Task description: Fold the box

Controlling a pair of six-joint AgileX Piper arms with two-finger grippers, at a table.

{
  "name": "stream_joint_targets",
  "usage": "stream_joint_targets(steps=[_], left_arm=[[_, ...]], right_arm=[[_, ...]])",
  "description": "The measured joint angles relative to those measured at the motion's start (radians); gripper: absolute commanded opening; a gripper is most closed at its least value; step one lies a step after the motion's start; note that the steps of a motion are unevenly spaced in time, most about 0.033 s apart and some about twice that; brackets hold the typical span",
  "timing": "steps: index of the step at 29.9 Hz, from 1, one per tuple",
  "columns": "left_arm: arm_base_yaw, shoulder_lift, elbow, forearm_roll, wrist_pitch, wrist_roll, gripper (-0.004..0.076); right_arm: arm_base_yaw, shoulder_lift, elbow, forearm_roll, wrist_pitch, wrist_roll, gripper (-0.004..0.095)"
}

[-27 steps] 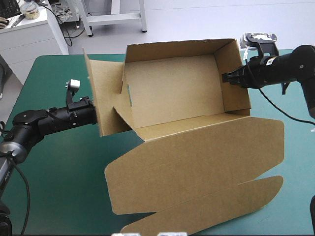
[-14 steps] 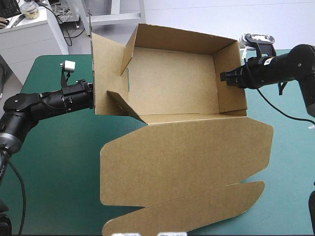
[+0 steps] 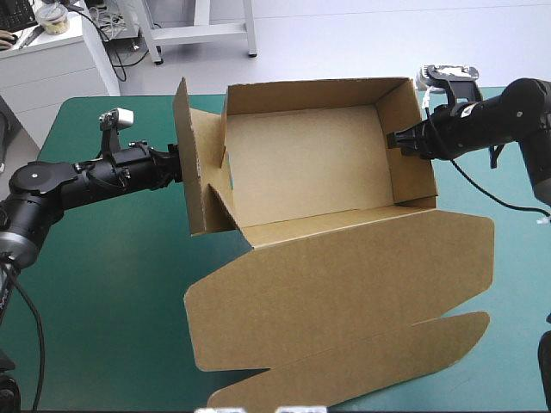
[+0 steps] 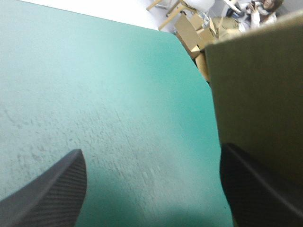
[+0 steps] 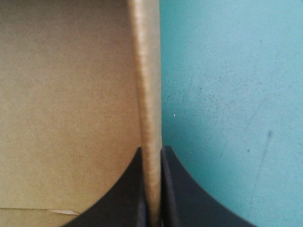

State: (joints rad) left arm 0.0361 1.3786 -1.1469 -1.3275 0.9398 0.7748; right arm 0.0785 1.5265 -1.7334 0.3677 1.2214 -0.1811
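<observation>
On the bench [image 3: 103,284], over the middle and far part of its teal-green cover [image 4: 118,94], we log the brown box [image 3: 301,163] as an open tray. Its far and right walls are raised and its floor is showing. The lid [image 3: 344,284] lies flat toward the near edge, with its tuck flap [image 3: 362,361] nearest of all. The left end flap [image 3: 196,176] stands upright but splays outward, not tucked in. Left end effector [image 3: 178,163]: open. In its wrist view the two black fingers [image 4: 52,194] stand wide apart with bare cover between them. The flap's outer face sits right by one finger; we cannot tell whether they touch. Right end effector [image 5: 151,189]: clamped on the box's right wall [image 3: 411,138]. The board's top edge is pinched between both fingers, with the tray interior on one side and the cover on the other.
</observation>
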Motion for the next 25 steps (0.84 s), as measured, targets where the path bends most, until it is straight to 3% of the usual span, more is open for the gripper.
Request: stream_joint_targets(steps=[5, 15, 25], left_arm=[[0.000, 0.000, -0.001, 0.000, -0.010, -0.007, 0.0556], [0.000, 0.000, -0.001, 0.018, 0.176, -0.014, 0.0556], [0.000, 0.000, -0.001, -0.054, 0.260, -0.048, 0.0556]], right_arm=[[0.000, 0.000, 0.000, -0.020, 0.007, -0.001, -0.0018], [0.000, 0.000, 0.001, -0.031, 0.007, -0.003, -0.0018], [0.000, 0.000, 0.001, -0.092, 0.007, 0.013, -0.0018]])
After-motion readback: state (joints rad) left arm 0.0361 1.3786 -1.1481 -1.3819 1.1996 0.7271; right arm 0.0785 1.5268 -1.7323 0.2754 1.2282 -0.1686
